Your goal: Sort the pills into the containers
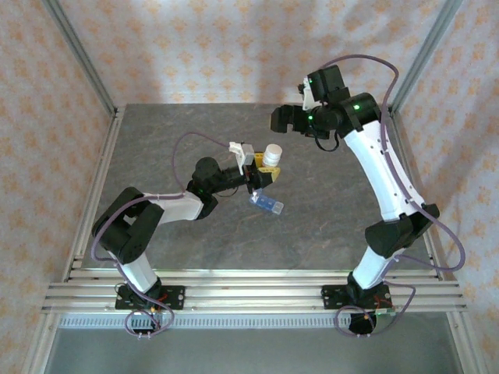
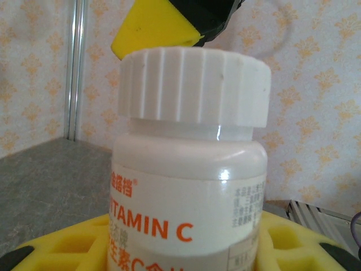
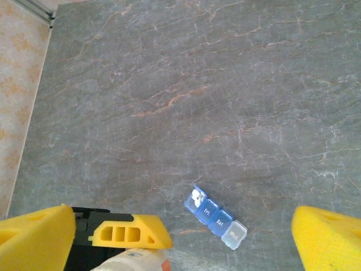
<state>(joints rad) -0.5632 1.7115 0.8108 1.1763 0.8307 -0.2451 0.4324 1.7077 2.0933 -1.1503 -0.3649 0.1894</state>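
**Bottle gripped on left; right jaws wide; box on table**

Table (image 1: 195,257): grey, stone-patterned, patterned walls on three sides.

Right arm (image 1: 382,171): reaches toward 11 o'clock from its base, with its wrist high over the far part of the table. Right gripper (image 1: 284,118) has its yellow fingers (image 3: 34,237) spread wide, with nothing between them.

Left arm (image 1: 156,210): folded, forearm pointing to 3 o'clock. Left gripper (image 1: 261,173) pinches a bottle (image 1: 270,154) between yellow pads (image 2: 152,28).

Bottle: white, upright, ribbed white cap (image 2: 194,84) on, orange "VITAMIN C" label. It sits at about 6 o'clock from the right gripper, well apart.

Box (image 1: 267,204): translucent blue strip lying flat on the table, at 6 o'clock from the bottle, just beside the left gripper. In the right wrist view the box (image 3: 216,217) shows one end compartment open, with something small and white (image 3: 195,197) inside; the rest are closed.
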